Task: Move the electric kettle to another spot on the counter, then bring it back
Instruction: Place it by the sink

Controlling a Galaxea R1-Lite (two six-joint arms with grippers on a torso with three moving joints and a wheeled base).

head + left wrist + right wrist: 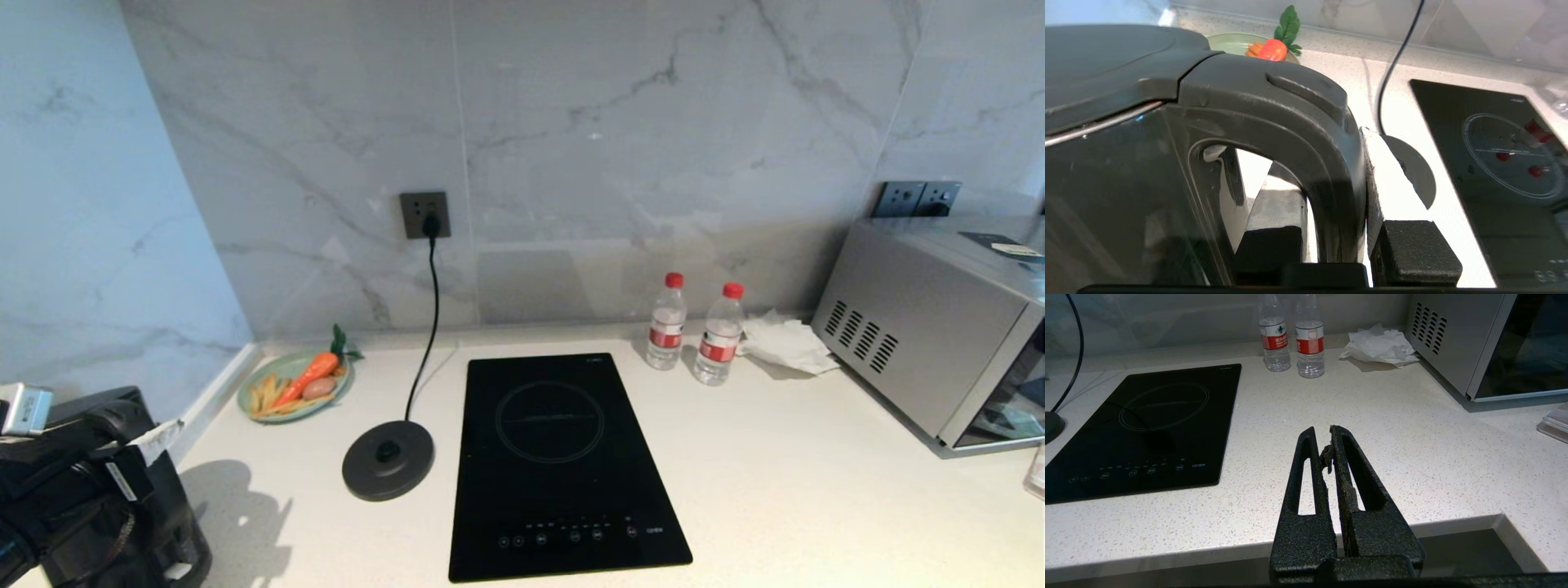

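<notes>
Firmly in left gripper (1331,228), electric kettle (1126,143)

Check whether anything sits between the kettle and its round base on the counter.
Nothing visible does. The left hand grips the kettle by its handle at the counter's left end, and the stretch of counter to the base is bare. The cord runs back from the base to the wall.

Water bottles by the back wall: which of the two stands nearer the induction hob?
The water bottle on the robot's left, beside the hob. The other bottle stands closer to the crumpled paper and the microwave.
</notes>
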